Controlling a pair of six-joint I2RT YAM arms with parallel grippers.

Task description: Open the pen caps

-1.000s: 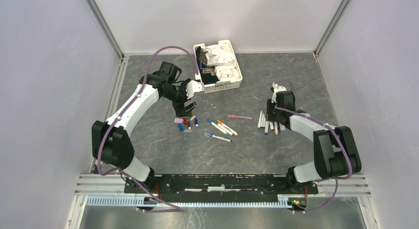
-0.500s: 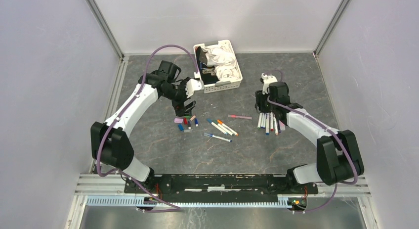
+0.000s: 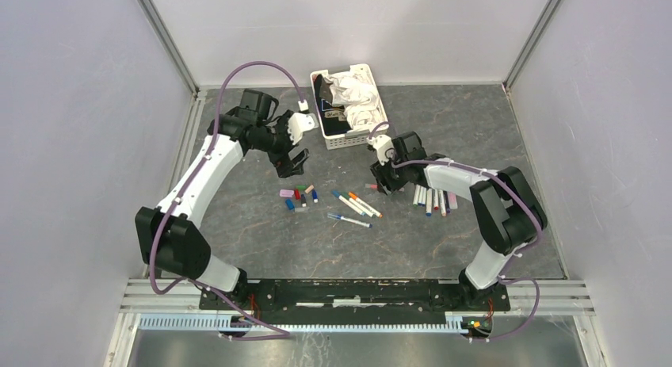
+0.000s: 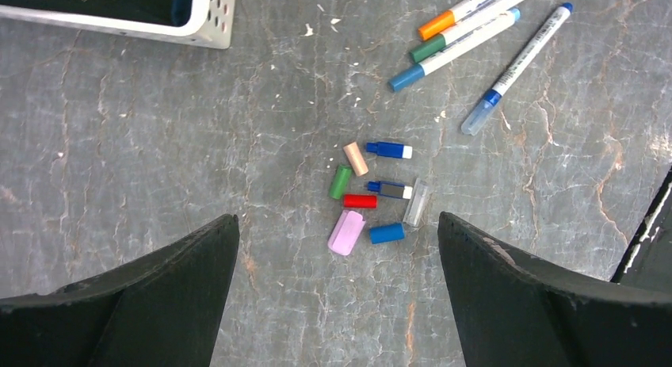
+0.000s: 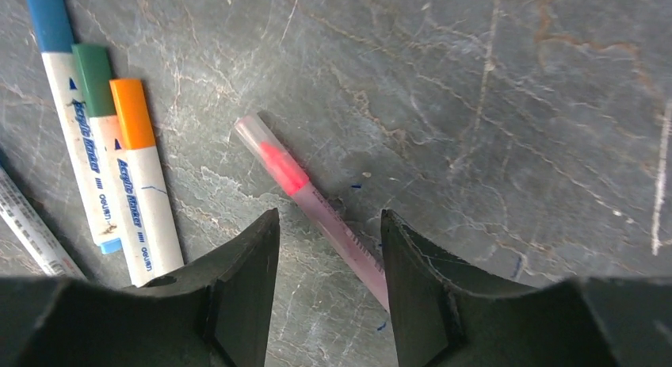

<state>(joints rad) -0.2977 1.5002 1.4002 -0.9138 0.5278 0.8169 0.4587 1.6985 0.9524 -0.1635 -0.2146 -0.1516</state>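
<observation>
Several loose pen caps (image 4: 360, 200), pink, blue, red, green and peach, lie in a cluster on the grey table (image 3: 261, 232). My left gripper (image 4: 337, 224) hovers wide open above them, holding nothing. A pink pen (image 5: 309, 194) with a clear cap lies flat on the table. My right gripper (image 5: 329, 224) is open, low over the pen, one finger on each side of its barrel. Three capped pens (image 5: 119, 153), blue, green and orange, lie side by side to its left. In the top view the left gripper (image 3: 292, 165) is behind the caps (image 3: 297, 196), and the right gripper (image 3: 383, 185) covers most of the pink pen.
A white slotted basket (image 3: 360, 137) with crumpled white stuff stands at the back, just behind both grippers. A row of several pens (image 3: 432, 199) lies right of the right gripper. Another pen (image 3: 349, 219) lies alone nearer the front.
The right arm has swung left from the row of pens to the pink pen, and its jaws have widened. The left gripper has drawn back and up from the caps.
</observation>
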